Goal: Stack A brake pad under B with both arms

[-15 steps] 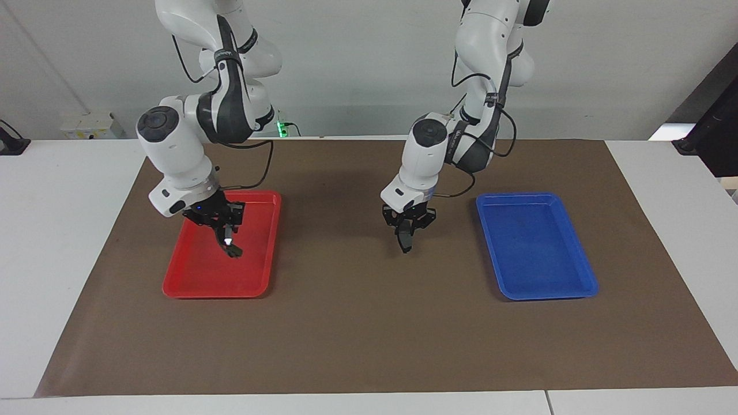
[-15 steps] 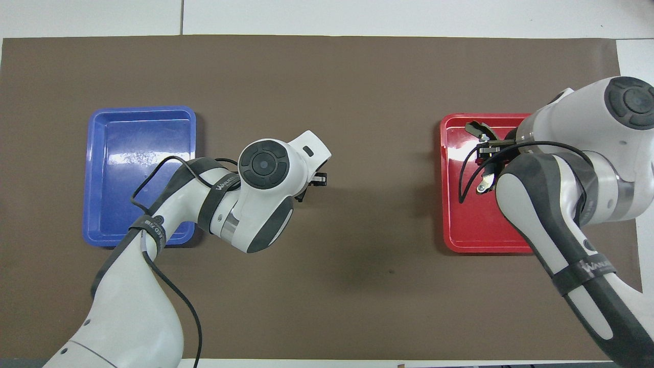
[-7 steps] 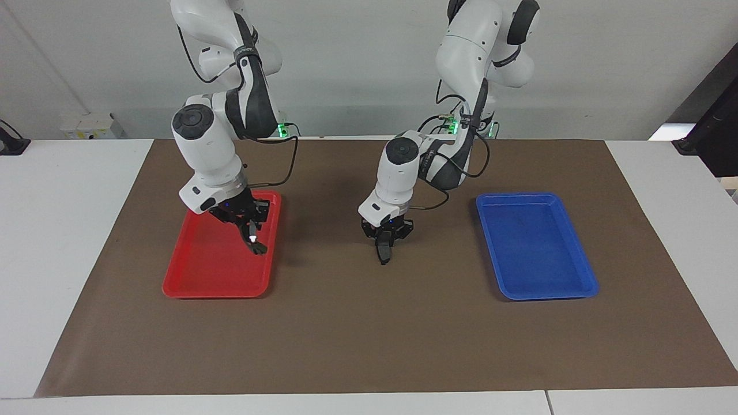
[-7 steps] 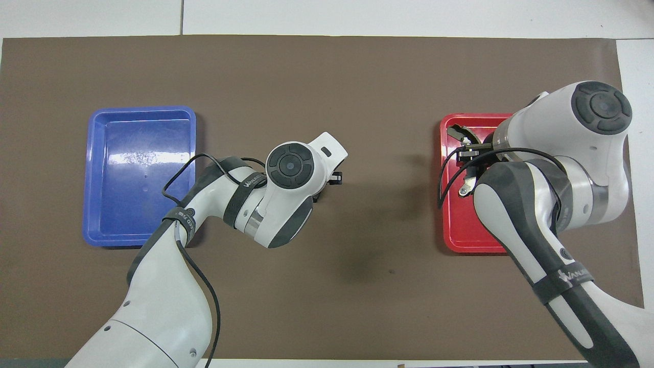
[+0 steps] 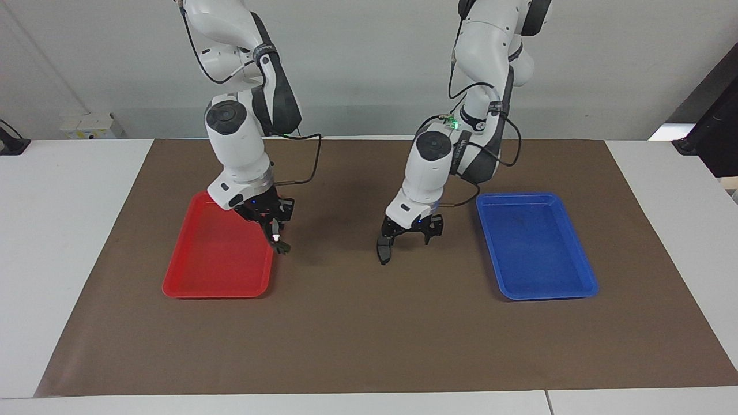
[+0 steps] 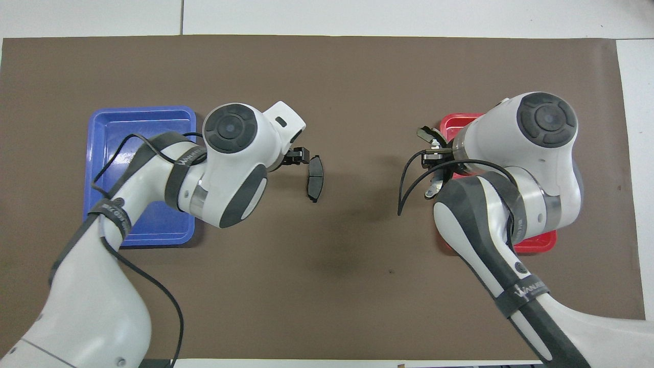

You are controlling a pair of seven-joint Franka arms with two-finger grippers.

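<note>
The A brake pad, short, plain and dark grey, lies flat on the brown mat near the middle; it also shows in the overhead view. My left gripper is open and empty just above the mat, beside the pad toward the blue tray; it also shows in the overhead view. My right gripper is shut on B, the slim black crescent shoe with a shiny spot. It holds B in the air over the red tray's edge toward the table's middle. Gripper and B both show in the overhead view.
An empty red tray lies toward the right arm's end, partly covered by the arm in the overhead view. An empty blue tray lies toward the left arm's end. The brown mat covers the table.
My left gripper lowered the pad onto the mat, let go and drew back toward the blue tray. My right gripper carried B from over the red tray to its edge toward the middle.
</note>
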